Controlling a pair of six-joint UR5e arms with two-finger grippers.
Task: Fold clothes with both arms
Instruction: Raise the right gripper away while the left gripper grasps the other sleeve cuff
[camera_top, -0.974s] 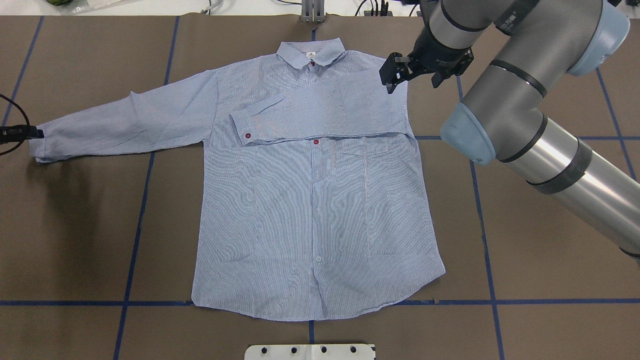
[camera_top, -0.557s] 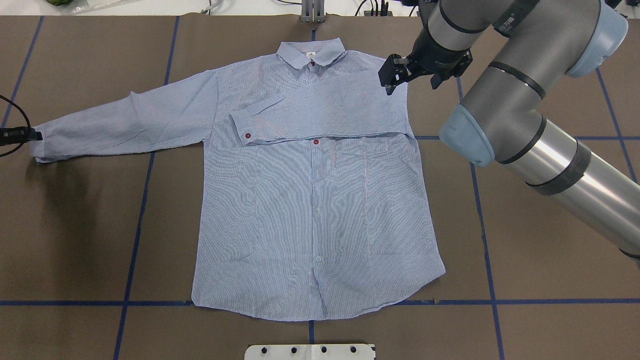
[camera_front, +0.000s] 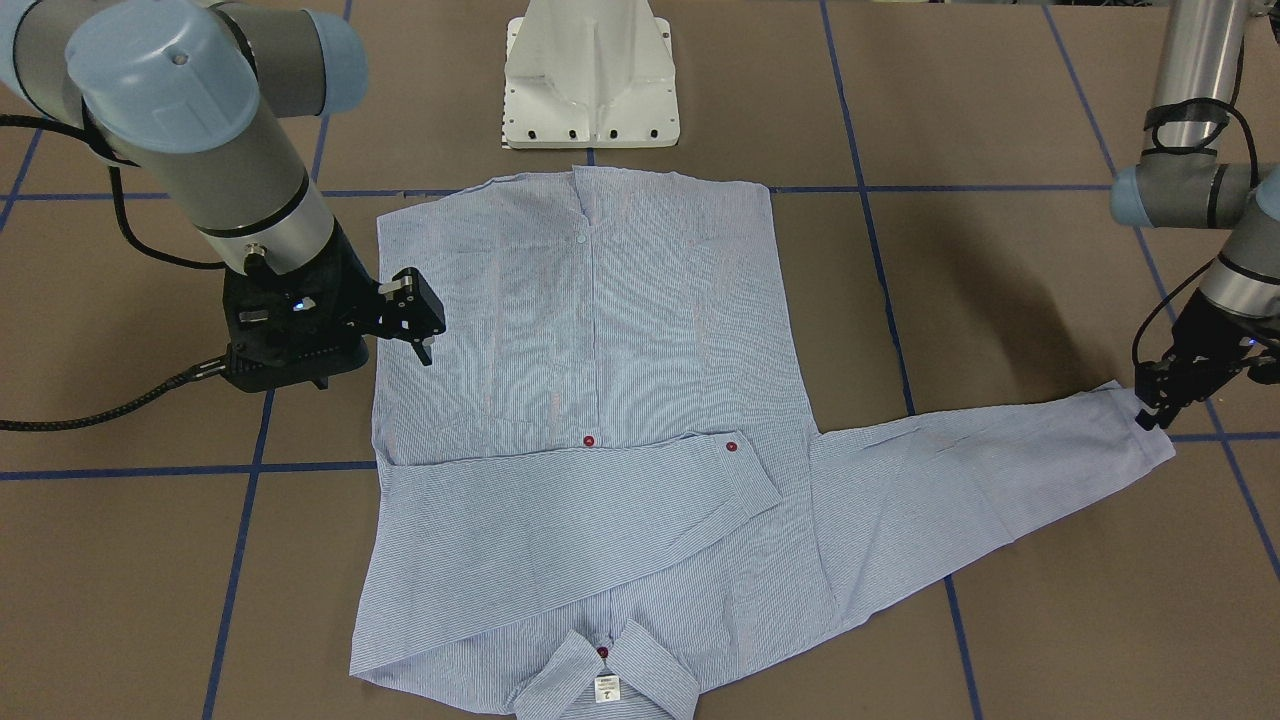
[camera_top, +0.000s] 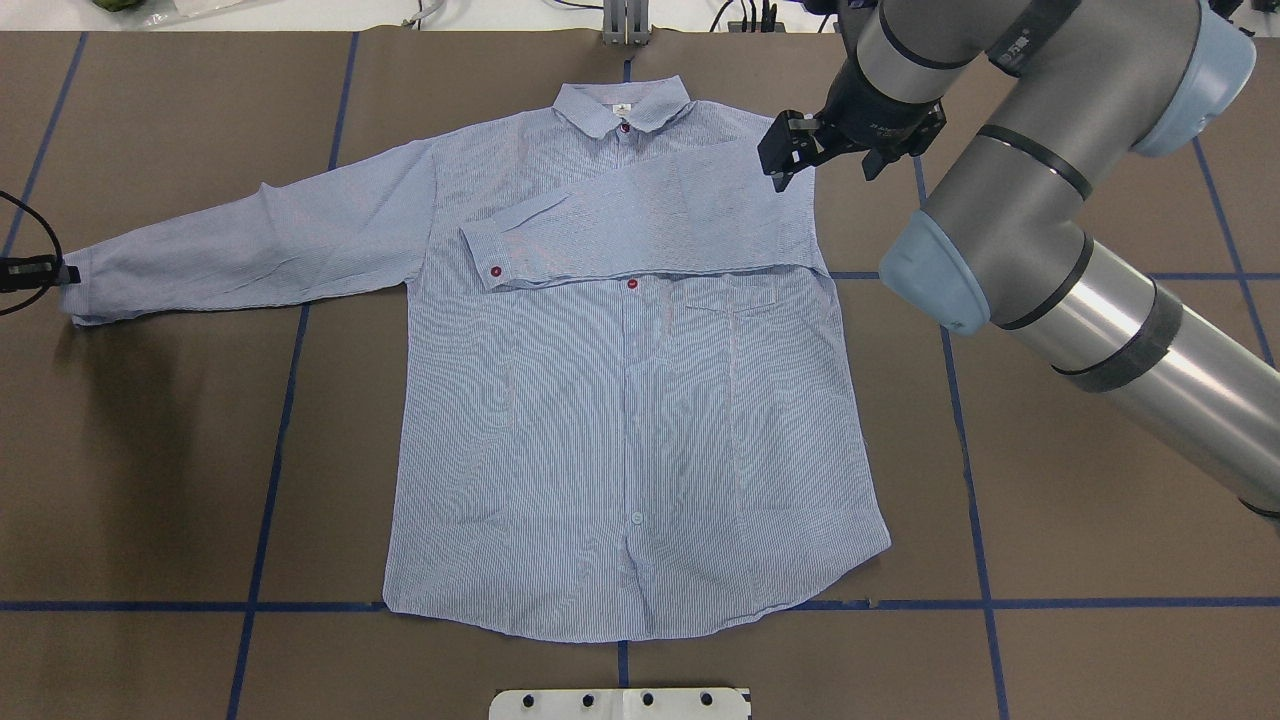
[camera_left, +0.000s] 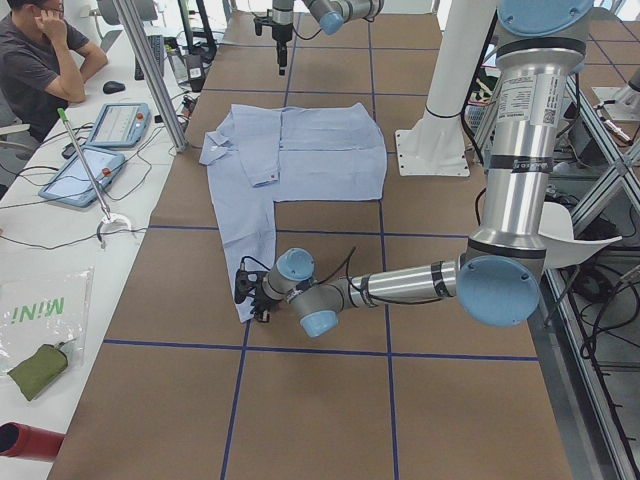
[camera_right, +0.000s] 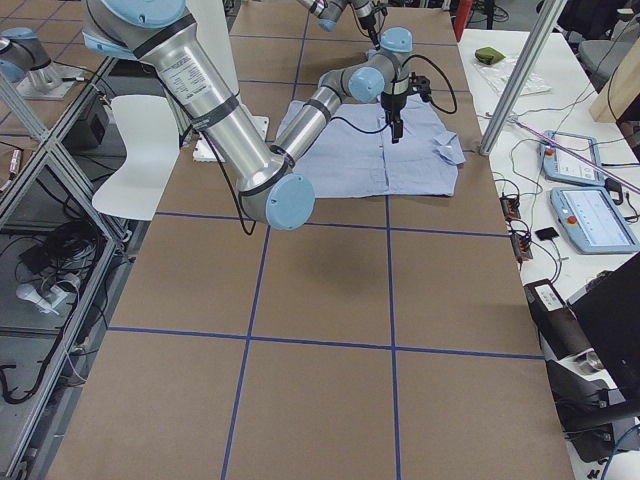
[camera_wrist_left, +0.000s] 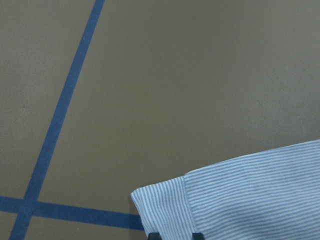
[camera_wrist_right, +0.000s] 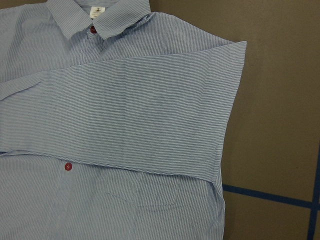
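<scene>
The brown table (camera_top: 1100, 650), gridded with blue tape (camera_top: 270, 480), carried the shirt (camera_top: 630, 420) spread flat, front up and buttoned, with its collar (camera_top: 622, 105) away from the robot. The sleeve (camera_top: 650, 220) on the robot's right lay folded across the chest just above the pocket (camera_top: 732, 295). The other sleeve (camera_top: 250, 250) stretched straight out toward the robot's left. The right arm (camera_top: 1010, 190) reached over the table, and the right gripper (camera_top: 785, 150) hung above the folded shoulder with fingers spread, holding nothing. The left arm (camera_left: 400, 285) lay low. The left gripper (camera_front: 1150, 410) sat at the outstretched cuff (camera_wrist_left: 165, 200), its fingertips (camera_wrist_left: 152, 236) a little apart. Whether they touched the cloth could not be told.
</scene>
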